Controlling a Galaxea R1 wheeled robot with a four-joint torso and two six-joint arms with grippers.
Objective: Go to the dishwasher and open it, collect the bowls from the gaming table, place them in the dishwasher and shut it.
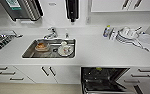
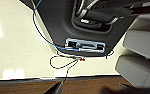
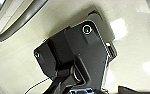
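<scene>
Head view: dishwasher (image 1: 103,80) open below the white surface (image 1: 96,53), dark interior exposed, set between white drawer fronts (image 1: 6,73) on one side and more drawers (image 1: 143,77) on the other, a small yellow-green thing at the cavity's upper edge too blurred to identify. Steel sink (image 1: 49,48) sunk in the surface left of the dishwasher, dishes inside; stacked white dishes (image 1: 127,35) beside a towel (image 1: 148,41) near the surface's right end. Wrist views: pale floor (image 2: 13,50) broad and bare under both arms; state of jaws, cannot tell.
</scene>
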